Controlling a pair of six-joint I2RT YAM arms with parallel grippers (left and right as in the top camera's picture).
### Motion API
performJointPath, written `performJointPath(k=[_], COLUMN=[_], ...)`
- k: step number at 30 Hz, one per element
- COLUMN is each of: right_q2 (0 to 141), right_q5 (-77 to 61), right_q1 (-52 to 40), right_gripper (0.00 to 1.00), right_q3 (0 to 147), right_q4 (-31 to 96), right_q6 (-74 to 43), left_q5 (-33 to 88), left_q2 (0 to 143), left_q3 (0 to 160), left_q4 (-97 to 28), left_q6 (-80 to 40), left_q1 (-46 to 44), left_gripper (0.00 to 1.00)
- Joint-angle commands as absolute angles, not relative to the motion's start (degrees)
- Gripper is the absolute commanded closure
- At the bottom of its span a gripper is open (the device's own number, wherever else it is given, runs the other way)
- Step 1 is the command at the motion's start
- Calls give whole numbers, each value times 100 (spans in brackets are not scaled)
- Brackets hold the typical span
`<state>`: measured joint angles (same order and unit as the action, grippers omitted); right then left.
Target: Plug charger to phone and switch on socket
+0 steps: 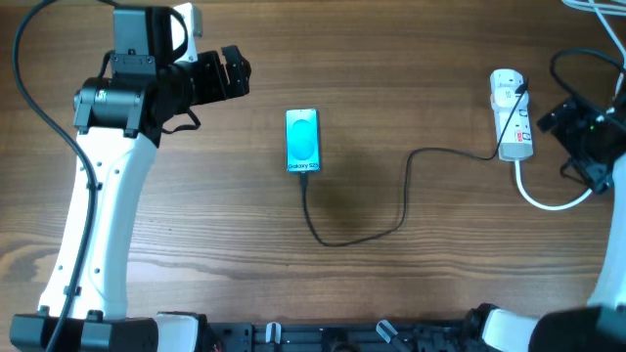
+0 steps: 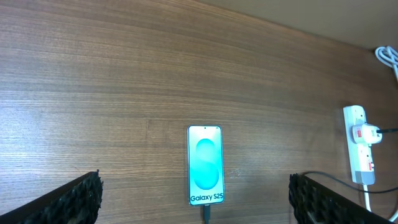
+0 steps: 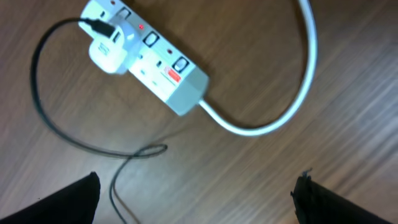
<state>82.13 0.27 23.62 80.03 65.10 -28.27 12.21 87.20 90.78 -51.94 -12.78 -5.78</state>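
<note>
The phone point(image 1: 302, 141) lies flat mid-table with its teal screen lit. The charger's thin black cable point(image 1: 406, 186) has its tip in the phone's bottom edge point(image 2: 205, 214). From there it loops across the wood to a white plug point(image 3: 112, 46) seated in the socket point(image 1: 511, 115), a white power strip with red marks. My left gripper point(image 1: 235, 73) hovers open, up and to the left of the phone point(image 2: 205, 165). My right gripper point(image 1: 572, 147) is open just right of the socket point(image 3: 146, 53), with nothing between its fingers.
The socket's thick white cord point(image 3: 292, 93) curves away from the strip's end toward the right table edge point(image 1: 548, 200). More white cable point(image 2: 388, 59) lies at the far right corner. Bare wood surrounds the phone.
</note>
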Motion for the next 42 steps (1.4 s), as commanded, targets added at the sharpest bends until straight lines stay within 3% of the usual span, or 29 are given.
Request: performJointPath(k=[1,16,22,42], right_q2=[7572,4136,4034,4034], right_q5=[163,-475,-1037,-1044], right_q1=[2349,2117,2117,2117], right_gripper=[0,0,0,0], right_q3=[7964,6281,6270,6270], right_q4=[6792,6759,7168,7210], right_q6=[-2821,-2722,-2718,-2716], left_q5=[1166,1166,1166,1166], left_q2=[8744,8744,8744,8744], left_q3=[9043,9043,9043,9043], left_q4=[-5196,-5196,-5196,-5196], left_q6=[-1308,-1308,-1308,-1308], left_q1=[-572,-572,-572,-572], left_gripper=[0,0,0,0])
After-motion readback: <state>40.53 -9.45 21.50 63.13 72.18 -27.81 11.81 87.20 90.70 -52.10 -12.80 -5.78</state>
